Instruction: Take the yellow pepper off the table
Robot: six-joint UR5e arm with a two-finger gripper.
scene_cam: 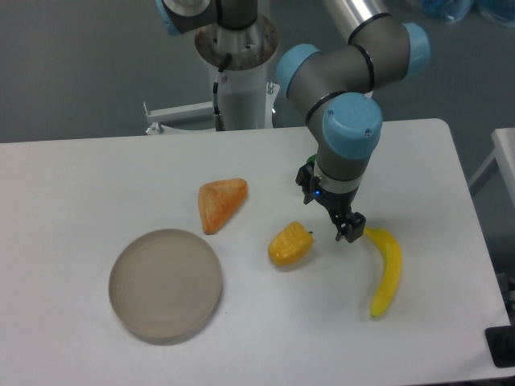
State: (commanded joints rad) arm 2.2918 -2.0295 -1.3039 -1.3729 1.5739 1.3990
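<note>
The yellow pepper is a small lumpy yellow-orange piece lying on the white table, a little right of centre. My gripper hangs just to the right of the pepper, between it and the banana, well above the tabletop. It holds nothing. Its dark fingers are spread wide apart.
A long curved yellow banana lies right of the gripper. A pale orange wedge lies left of the pepper. A round grey-beige plate sits at the front left. The robot base stands behind the table's far edge.
</note>
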